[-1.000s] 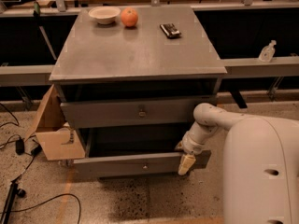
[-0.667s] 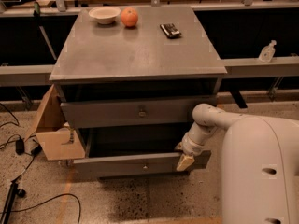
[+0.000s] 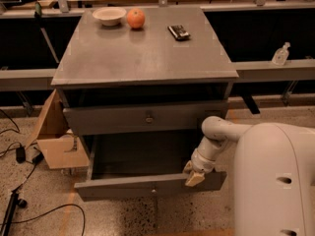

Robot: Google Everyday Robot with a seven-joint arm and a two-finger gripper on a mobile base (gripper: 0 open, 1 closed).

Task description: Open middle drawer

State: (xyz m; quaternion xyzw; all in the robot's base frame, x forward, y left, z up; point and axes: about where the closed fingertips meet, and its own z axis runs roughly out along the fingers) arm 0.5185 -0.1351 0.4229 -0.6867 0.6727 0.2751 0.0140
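Observation:
The grey metal cabinet (image 3: 142,53) stands in the middle of the camera view. Its middle drawer (image 3: 123,187) is pulled far out toward me, so its dark inside shows, and its small knob (image 3: 154,191) sits at the centre of the front. The uppermost drawer (image 3: 118,119) above it is only slightly out. The lowest drawer is the open one. My gripper (image 3: 194,175) is at the top edge of the middle drawer's front, near its right end, at the end of my white arm (image 3: 216,136).
On the cabinet top are a white bowl (image 3: 109,15), an orange fruit (image 3: 136,18) and a small black object (image 3: 179,32). A cardboard box (image 3: 59,136) leans at the cabinet's left. Cables (image 3: 19,156) lie on the floor at left. A clear bottle (image 3: 280,54) stands on the right ledge.
The middle drawer has slid further out toward me, and my gripper has moved with its front edge.

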